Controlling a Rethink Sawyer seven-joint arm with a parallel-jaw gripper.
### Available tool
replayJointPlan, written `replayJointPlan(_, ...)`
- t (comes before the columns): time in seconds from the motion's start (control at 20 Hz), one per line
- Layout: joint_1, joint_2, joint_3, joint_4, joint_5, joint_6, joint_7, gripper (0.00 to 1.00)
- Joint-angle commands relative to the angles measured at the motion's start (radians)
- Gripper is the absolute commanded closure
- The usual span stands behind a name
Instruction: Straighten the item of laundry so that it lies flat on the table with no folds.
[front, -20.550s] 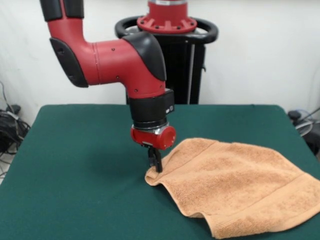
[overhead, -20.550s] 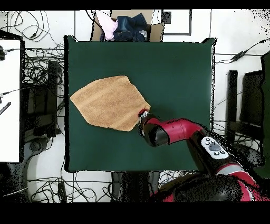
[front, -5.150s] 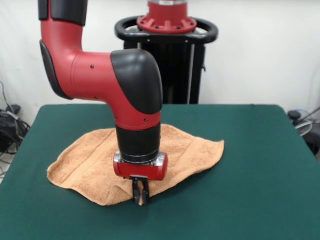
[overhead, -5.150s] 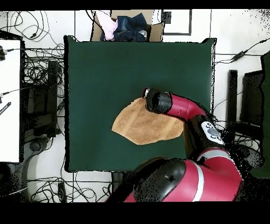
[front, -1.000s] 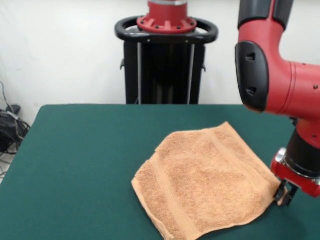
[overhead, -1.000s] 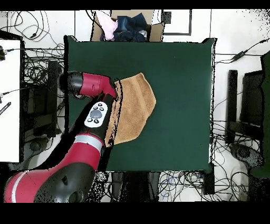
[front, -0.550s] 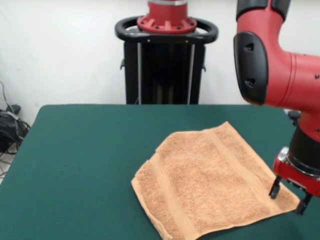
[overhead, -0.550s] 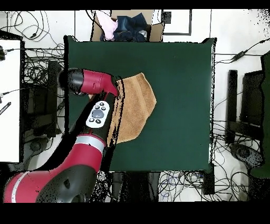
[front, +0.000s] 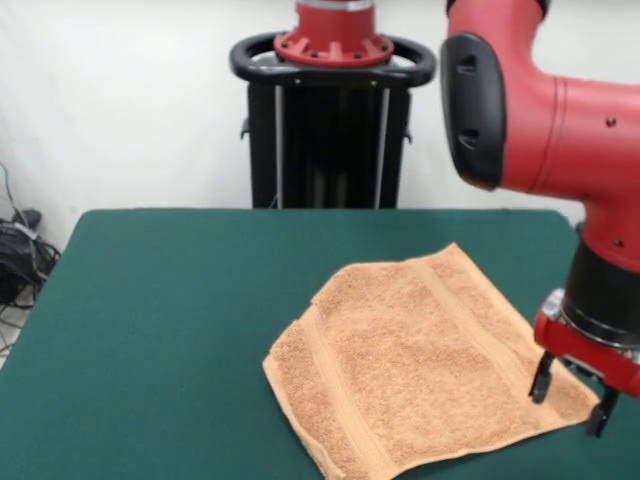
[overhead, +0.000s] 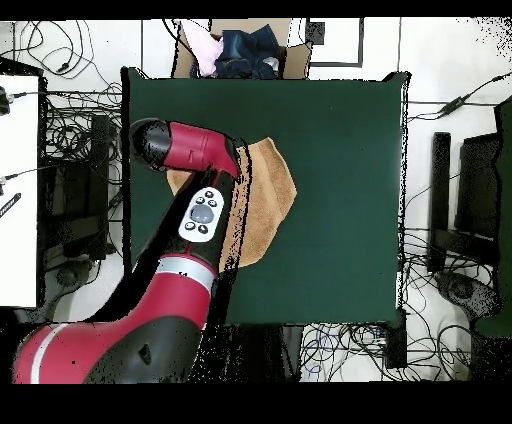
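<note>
Front view: the towel (front: 420, 365) lies spread on the green table (front: 170, 330), from centre toward four o'clock, its corners pointing out like a diamond, two woven bands running across it. At the right, the red and black arm comes down from one o'clock, elbow high, wrist pointing straight down. The gripper (front: 570, 393) hangs just above the towel's right corner at four o'clock, its two black fingers (front: 541, 378) spread apart and holding nothing; the corner lies on the table between and below them. The arm's upper links are cut off by the top and right edges.

Overhead view: the arm sweeps from the base at seven o'clock up to ten o'clock, and covers the towel's (overhead: 270, 195) left half, so only the right part shows on the table (overhead: 340, 150); the gripper itself is hidden under the wrist.

A second ago the fingers were pinched on that corner, held slightly raised. Half a second ago they had parted. Now the corner rests flat and the gripper sits a little higher.
</note>
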Motion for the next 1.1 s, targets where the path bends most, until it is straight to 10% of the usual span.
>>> replayJointPlan(0.05,-0.061,-0.045,0.149,0.206,-0.018,-0.052,0.041,0.00)
replayJointPlan(1.1,-0.183,-0.123,0.228,0.403,-0.239,-0.226,-0.056,0.00)
